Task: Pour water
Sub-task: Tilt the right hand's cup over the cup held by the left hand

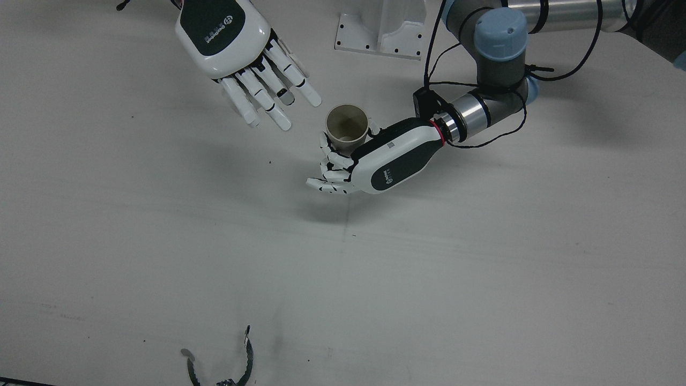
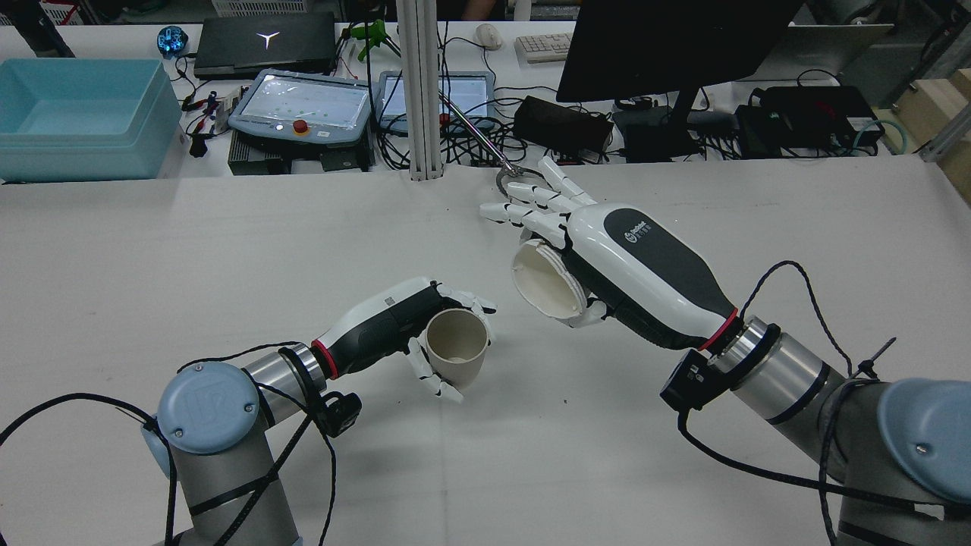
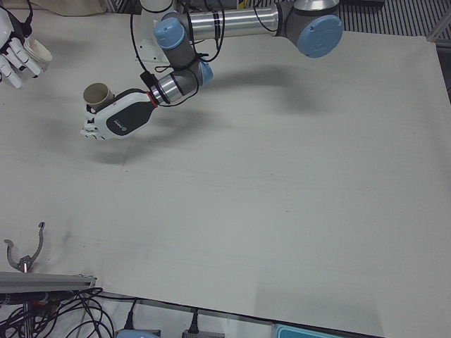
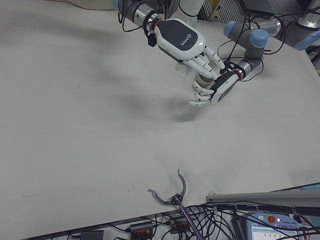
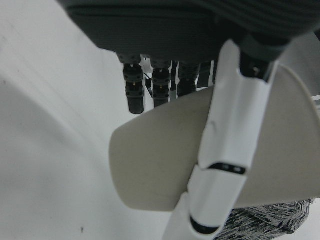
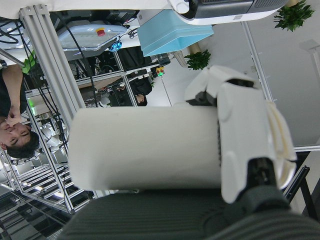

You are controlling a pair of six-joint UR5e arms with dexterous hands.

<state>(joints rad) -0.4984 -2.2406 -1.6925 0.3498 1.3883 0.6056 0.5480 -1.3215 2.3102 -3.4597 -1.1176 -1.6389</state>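
My left hand point(image 2: 379, 326) is shut on a tan paper cup point(image 2: 455, 350) and holds it upright well above the table. The cup's open mouth shows in the front view point(image 1: 347, 124), next to the left hand point(image 1: 388, 161). My right hand point(image 2: 637, 265) is shut on a white paper cup point(image 2: 545, 279), tipped on its side with its mouth toward the tan cup. The two cups are apart, the white one higher. In the front view the right hand point(image 1: 225, 37) covers the white cup. No stream of water is visible.
An arm pedestal base plate point(image 1: 380, 32) stands at the table's back edge. A metal claw-like clamp point(image 1: 220, 364) sits at the operators' edge of the table. A blue bin point(image 2: 76, 114), tablets and cables lie beyond that edge.
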